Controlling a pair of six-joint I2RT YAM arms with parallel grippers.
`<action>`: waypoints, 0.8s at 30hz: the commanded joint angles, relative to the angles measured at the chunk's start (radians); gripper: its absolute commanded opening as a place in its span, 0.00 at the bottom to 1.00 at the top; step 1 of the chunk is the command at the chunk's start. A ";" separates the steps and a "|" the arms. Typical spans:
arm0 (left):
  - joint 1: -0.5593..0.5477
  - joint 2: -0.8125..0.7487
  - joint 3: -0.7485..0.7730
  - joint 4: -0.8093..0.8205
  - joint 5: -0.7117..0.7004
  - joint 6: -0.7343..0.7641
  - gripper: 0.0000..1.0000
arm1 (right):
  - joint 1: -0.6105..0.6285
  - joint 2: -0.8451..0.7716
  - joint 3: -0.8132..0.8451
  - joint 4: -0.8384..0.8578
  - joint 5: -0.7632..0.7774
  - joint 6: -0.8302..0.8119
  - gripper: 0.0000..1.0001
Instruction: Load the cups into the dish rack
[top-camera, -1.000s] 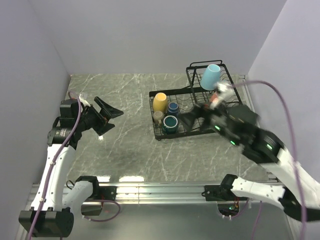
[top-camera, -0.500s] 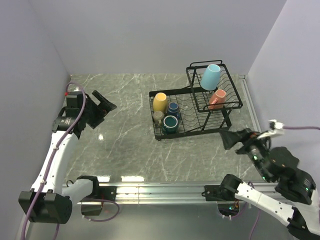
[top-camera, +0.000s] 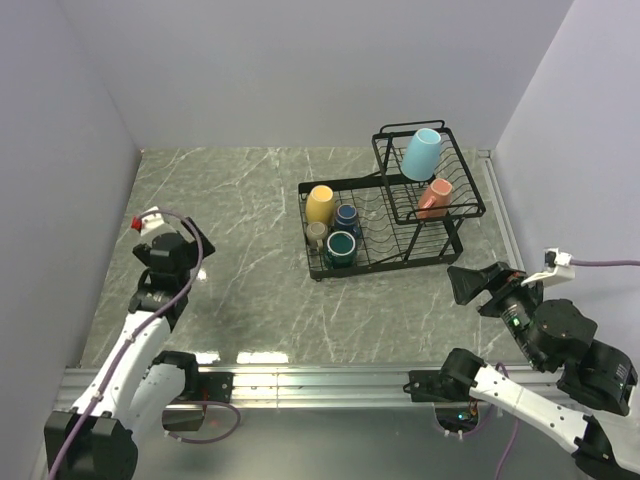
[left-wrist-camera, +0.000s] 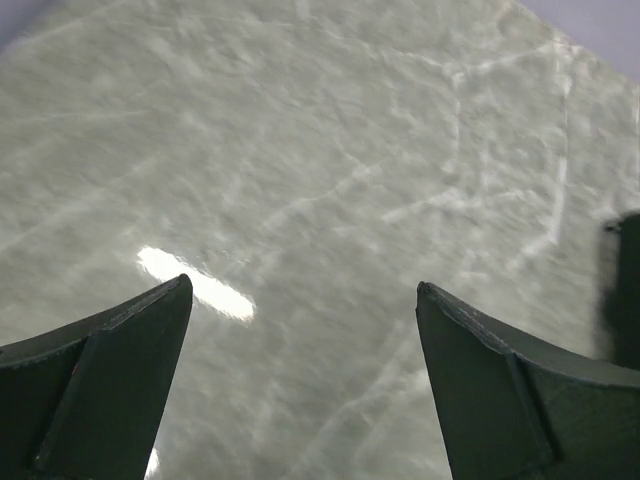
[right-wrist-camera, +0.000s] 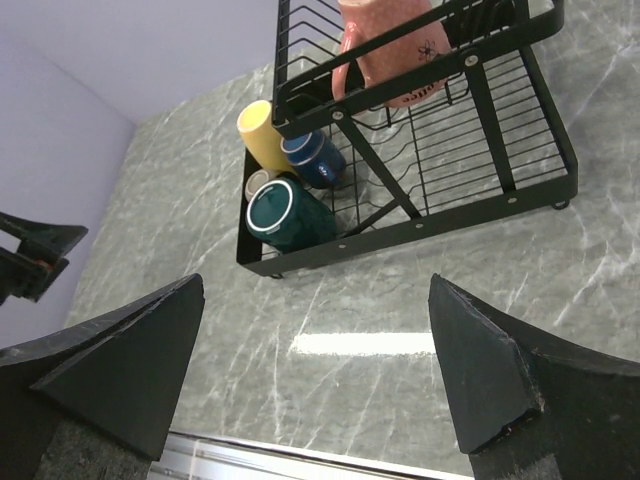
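Marble table (top-camera: 250, 290) | dish rack (top-camera: 385, 262) far right | left end effector (left-wrist-camera: 300, 390), right end effector (right-wrist-camera: 320, 385) spread apart, empty

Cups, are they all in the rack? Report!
Both fingers open, empty. Six cups sit in the dish rack. Nothing in the way.

Grey-green marble-look desk (top-camera: 250, 200) w/ white veins, glossy; overhead light glare (top-camera: 245, 357) shows near front edge. Plain pale lavender walls (top-camera: 300, 70) on 3 sides. Metal rail (top-camera: 330, 380) runs along near edge.
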 joint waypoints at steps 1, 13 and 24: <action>-0.002 -0.035 -0.127 0.353 -0.117 0.214 0.99 | 0.000 0.027 0.018 0.000 0.011 0.026 1.00; 0.045 0.282 -0.336 0.981 0.058 0.322 0.99 | 0.000 0.089 0.046 -0.020 -0.060 0.082 1.00; 0.122 0.634 -0.222 1.236 0.280 0.358 0.99 | 0.000 0.145 0.055 0.003 -0.021 0.097 1.00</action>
